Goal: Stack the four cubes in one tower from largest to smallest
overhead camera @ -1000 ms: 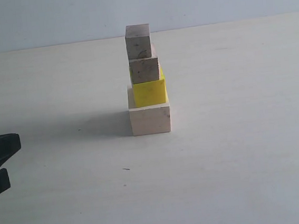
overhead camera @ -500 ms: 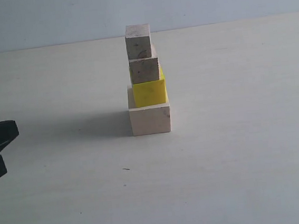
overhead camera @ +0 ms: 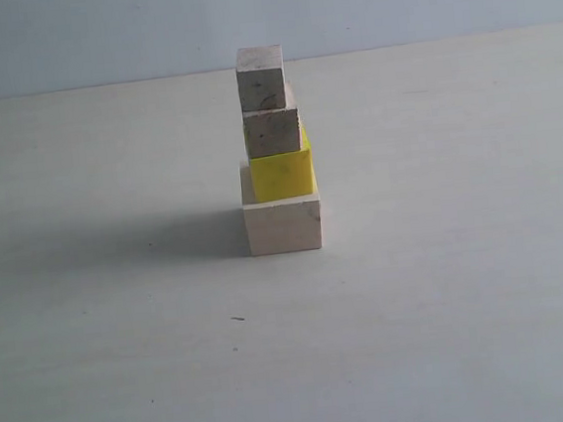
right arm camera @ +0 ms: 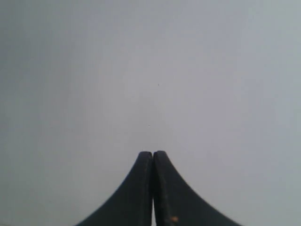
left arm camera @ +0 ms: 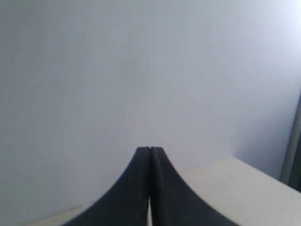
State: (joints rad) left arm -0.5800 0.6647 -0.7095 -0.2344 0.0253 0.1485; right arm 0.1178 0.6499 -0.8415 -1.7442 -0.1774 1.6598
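The four cubes stand as one tower in the middle of the table in the exterior view. A large pale wood cube (overhead camera: 283, 225) is the base, the bright yellow cube (overhead camera: 282, 174) sits on it, then a small rough wood cube (overhead camera: 273, 132), and another small wood cube (overhead camera: 261, 77) on top. Neither arm shows in the exterior view. My left gripper (left arm camera: 150, 149) is shut with nothing between its fingers, facing a blank wall. My right gripper (right arm camera: 153, 153) is shut and empty too. No cube shows in either wrist view.
The pale table (overhead camera: 448, 285) stretches all around the tower, with a light wall behind it. A table corner (left arm camera: 235, 188) shows in the left wrist view, beside a dark vertical edge (left arm camera: 296, 141).
The right arm left the top of the exterior view first. The left gripper then slid out past the left edge. The tower has not moved.
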